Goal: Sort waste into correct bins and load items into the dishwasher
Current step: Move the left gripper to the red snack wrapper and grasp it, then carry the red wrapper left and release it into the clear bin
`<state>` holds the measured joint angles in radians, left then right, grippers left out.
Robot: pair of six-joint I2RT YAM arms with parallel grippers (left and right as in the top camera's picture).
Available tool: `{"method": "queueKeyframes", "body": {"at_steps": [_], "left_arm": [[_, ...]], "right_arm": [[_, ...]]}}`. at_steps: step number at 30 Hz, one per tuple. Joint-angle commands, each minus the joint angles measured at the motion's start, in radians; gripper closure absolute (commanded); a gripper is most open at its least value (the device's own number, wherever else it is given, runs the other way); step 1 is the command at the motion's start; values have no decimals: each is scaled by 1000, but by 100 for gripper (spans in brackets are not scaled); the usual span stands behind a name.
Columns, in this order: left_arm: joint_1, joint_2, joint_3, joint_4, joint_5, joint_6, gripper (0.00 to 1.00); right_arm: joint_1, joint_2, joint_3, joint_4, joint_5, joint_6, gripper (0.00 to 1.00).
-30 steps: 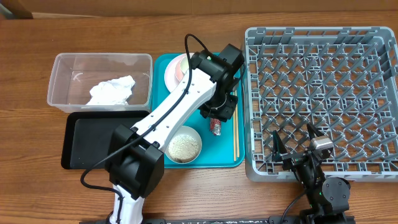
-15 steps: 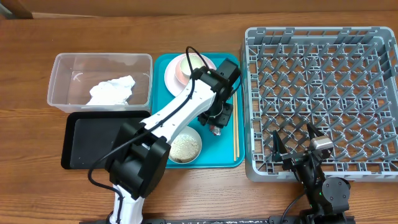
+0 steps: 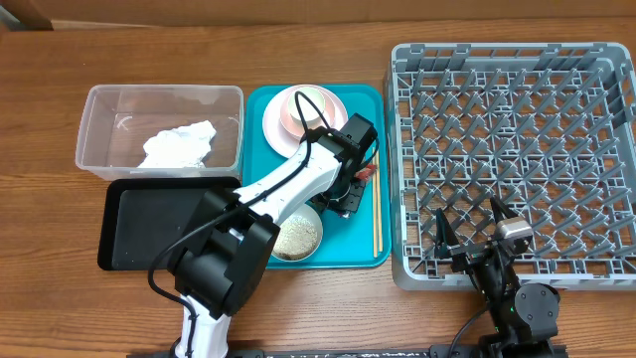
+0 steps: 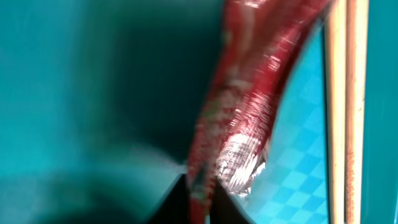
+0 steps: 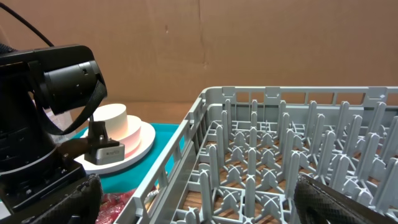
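Far left, clear rectangular plastic tub (image 3: 99, 111) holding crumpled white paper napkin (image 3: 179, 144); nearer, shallow black rectangular tray (image 3: 149, 227). Centre, teal serving tray (image 3: 348, 245) carrying pale pink round plate (image 3: 273, 119), white round bowl (image 3: 319, 231) of rice grains (image 3: 293, 237), and thin wooden chopsticks (image 3: 377, 214). There too, left gripper (image 4: 199, 199) pinching small red snack wrapper (image 4: 245, 106). Right, large grey plastic dish rack (image 3: 399, 159); right gripper (image 3: 468, 231) spread wide over near edge.

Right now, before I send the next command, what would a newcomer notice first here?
The left gripper, shut on the red snack wrapper over the teal tray at centre. Next, the big grey dish rack on the right with nothing in it, and the crumpled napkin lying in the clear tub on the left.
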<state>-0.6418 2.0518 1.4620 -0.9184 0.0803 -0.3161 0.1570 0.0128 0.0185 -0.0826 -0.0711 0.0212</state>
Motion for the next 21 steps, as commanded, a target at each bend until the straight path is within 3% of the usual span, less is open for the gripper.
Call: {"method": "queueKeyframes", "body": {"at_steps": [1, 6, 12, 21], "left_arm": [[-6, -18, -6, 3, -14, -2, 96], [6, -19, 26, -53, -14, 6, 96], [70, -19, 181, -227, -14, 5, 96], [280, -19, 445, -445, -22, 0, 96]], "right_arm": [[-2, -10, -11, 4, 1, -7, 0], [-2, -10, -11, 4, 1, -7, 0], [-2, -10, -11, 5, 1, -7, 0], [-2, -10, -11, 4, 1, -7, 0]]}}
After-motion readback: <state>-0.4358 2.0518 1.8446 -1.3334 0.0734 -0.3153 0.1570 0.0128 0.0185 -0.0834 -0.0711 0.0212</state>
